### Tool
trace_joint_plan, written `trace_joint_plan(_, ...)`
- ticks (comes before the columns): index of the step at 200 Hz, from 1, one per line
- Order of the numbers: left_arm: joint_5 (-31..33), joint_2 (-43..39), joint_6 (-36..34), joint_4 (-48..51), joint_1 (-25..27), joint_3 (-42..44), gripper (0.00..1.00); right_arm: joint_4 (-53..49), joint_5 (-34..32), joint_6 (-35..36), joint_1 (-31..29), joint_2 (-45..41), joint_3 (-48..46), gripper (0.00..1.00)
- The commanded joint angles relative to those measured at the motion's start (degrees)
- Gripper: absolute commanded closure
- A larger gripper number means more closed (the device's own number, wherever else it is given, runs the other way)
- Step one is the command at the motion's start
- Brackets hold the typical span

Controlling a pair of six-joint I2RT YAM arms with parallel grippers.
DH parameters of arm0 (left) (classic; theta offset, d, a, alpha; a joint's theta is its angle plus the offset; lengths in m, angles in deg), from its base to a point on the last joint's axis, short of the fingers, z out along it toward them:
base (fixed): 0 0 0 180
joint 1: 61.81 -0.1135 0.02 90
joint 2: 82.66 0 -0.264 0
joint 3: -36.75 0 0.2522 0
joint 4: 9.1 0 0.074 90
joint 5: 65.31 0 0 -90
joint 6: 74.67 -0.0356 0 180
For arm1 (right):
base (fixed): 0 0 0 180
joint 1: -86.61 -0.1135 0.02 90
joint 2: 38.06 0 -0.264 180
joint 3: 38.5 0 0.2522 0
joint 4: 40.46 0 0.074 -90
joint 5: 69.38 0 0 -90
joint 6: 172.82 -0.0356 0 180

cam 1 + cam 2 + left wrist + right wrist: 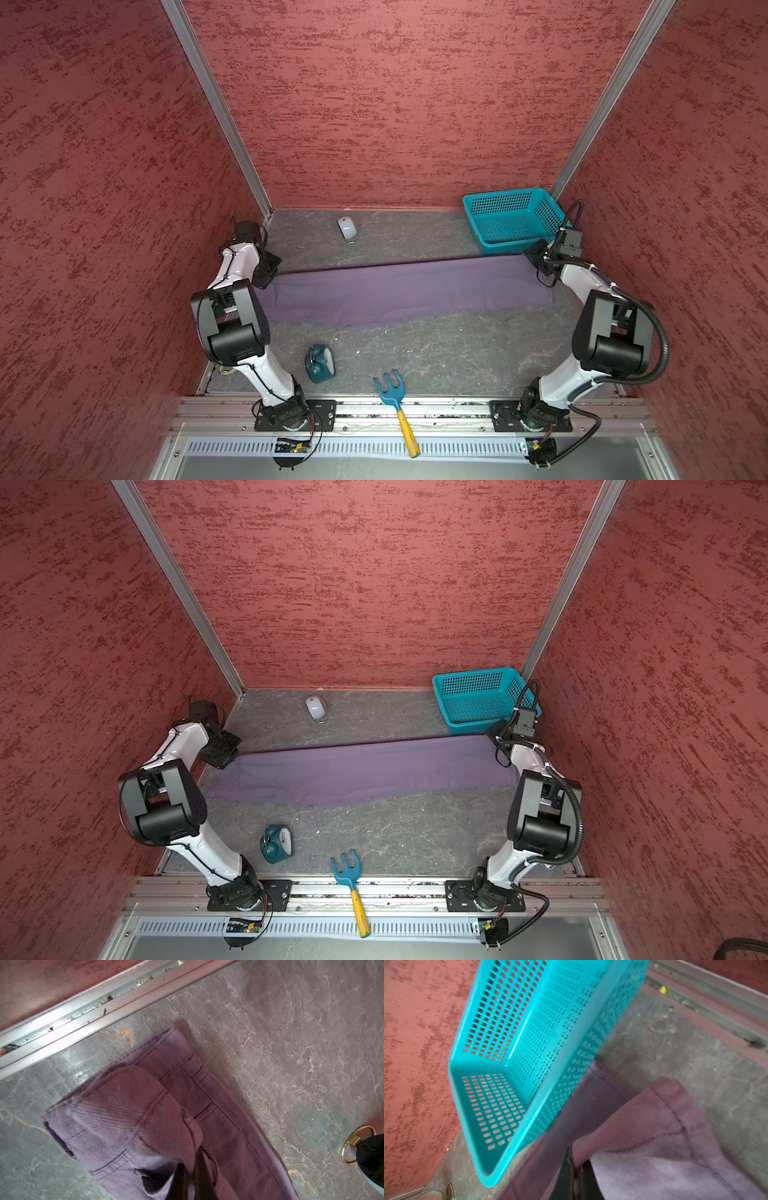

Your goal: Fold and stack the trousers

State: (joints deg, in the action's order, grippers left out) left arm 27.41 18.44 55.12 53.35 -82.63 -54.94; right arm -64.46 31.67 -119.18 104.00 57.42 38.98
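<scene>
- Surface [436,353]: grey, marbled; carries all items.
- Trousers [395,291]: purple-grey, laid in one long flat band spanning from left pincer to right pincer.
- Basket [503,193]: teal, perforated; just beyond the right pincer, beside the trouser end.
- Left pincer [193,1159]: closed, clamping the waistband end, which is raised off the surface.
- Right pincer [578,1164]: closed, clamping the hem end.
- Rake [395,405]: blue head, yellow handle; well apart from both pincers, at the near edge.
- Alarm clock [320,363]: teal; nearer the left pincer.
- Mouse [347,228]: white; beyond the trousers, nearer the left pincer.
</scene>
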Motion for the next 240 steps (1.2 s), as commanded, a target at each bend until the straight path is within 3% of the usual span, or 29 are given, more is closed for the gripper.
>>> trace_joint_plan(1,7.56,0.95,-0.9,-4.3,-1.24,-2.05,1.0,6.73,-9.09,1.08,1.58,0.7,3.15,1.0)
trace_joint_plan(78,7.36,0.63,-0.89,-3.32,-1.2,-2.44,1.0,5.46,-10.02,0.94,0.54,0.49,1.74,1.0)
trace_joint_plan(169,4.74,-16.27,0.14,0.13,-4.85,4.9,1.0,-7.77,-21.67,1.55,0.92,-32.66,-8.61,1.0)
trace_joint_plan(240,2.45,-31.24,-1.92,6.03,-8.94,11.21,1.0,-16.64,-23.34,0.34,1.67,-44.21,-11.82,1.0)
